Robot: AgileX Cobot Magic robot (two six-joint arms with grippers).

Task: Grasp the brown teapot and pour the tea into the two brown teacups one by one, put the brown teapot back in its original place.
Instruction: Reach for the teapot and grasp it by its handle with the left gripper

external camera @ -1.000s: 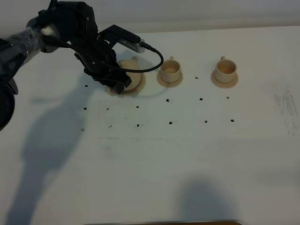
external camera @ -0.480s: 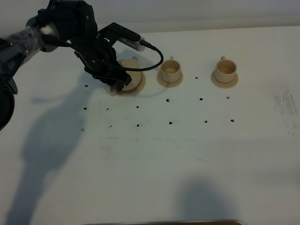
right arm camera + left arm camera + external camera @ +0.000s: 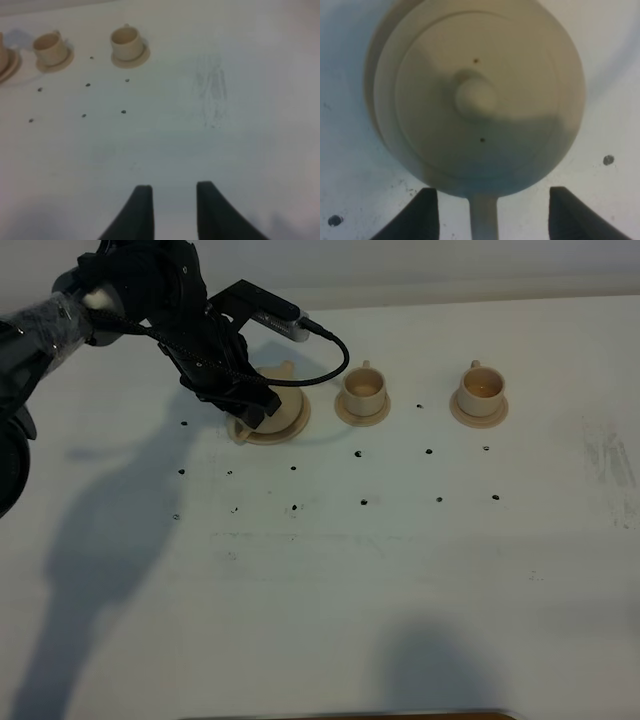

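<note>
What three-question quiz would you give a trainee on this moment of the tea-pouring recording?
1. True or false: the squat pale tan clay teapot is held tilted over a cup.
2. What lies between the left gripper's open jaws? A. the teapot's loop handle B. a teacup C. a spoon
3. How many small tan cylindrical teacups stand to the right of the teapot in the high view?

Key: 1. False: it sits upright on its wide round saucer. 2. A. 3. Two.
</note>
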